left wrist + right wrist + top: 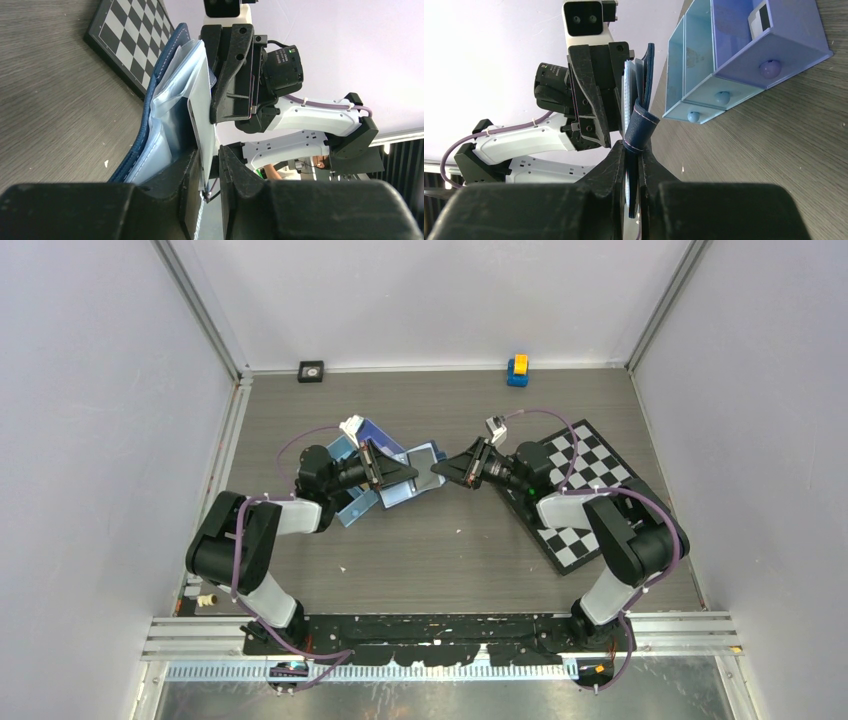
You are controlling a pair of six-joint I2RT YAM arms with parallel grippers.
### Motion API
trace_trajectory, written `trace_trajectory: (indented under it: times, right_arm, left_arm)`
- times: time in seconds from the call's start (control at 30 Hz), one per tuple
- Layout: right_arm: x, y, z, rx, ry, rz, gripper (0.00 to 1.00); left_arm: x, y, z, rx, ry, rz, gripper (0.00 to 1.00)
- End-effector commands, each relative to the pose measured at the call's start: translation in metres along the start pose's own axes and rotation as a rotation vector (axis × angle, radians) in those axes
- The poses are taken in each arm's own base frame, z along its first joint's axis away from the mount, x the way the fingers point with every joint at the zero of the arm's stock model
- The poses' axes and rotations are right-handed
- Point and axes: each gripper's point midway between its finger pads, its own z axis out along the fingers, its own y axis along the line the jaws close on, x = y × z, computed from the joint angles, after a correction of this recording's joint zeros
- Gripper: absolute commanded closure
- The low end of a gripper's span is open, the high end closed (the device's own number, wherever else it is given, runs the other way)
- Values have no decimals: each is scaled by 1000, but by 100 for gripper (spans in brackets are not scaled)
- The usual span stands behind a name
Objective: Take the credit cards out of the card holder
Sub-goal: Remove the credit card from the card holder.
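Observation: found card holder (146,117) off the table (774,160), held about level between the two grippers above mid-table. Noted holder spread open like a book, navy cover turned toward the table, light-blue inside facing away.

Saw right gripper (633,150) pinched tight on a folded navy flap of the holder, fingers pressed together on it.

Saw left gripper (210,152) set either side of a pale flat sheet (200,100) standing out of the holder's light-blue inside. Could not tell whether pinching it or loose around it; sliver of gap visible on one side. Could not tell either whether that sheet was a card or a plastic sleeve.

Logged light-blue three-compartment tray (704,90) on the table beside the left gripper, and checkerboard (132,40) flat on the table by the right arm.
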Motion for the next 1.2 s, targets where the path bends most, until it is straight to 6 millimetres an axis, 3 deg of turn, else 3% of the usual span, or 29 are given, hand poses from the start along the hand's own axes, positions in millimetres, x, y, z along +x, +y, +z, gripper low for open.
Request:
trace_trajectory:
  times: [0.0,0.17,0.33,0.6,0.93,1.17]
  right_arm:
    - [-10,26,5,-95,-15,-45,92]
    - [-12,27,4,-109,-20,-36,91]
    - [-14,26,2,-108,-32,-32,80]
    - [-18,28,-1,-122,-45,-24,79]
    - [-23,25,-4,-120,-62,-15,82]
    - [-25,24,-6,-119,-71,-12,82]
  left_arm:
    - [-2,-18,2,56,6,82,77]
    - [-4,-21,0,70,-3,84,85]
    - [-7,-20,-2,81,-16,72,94]
    - [-8,-19,-3,84,-20,63,86]
    - [-10,-19,-5,82,-26,62,86]
    - [-10,-18,-5,81,-27,61,99]
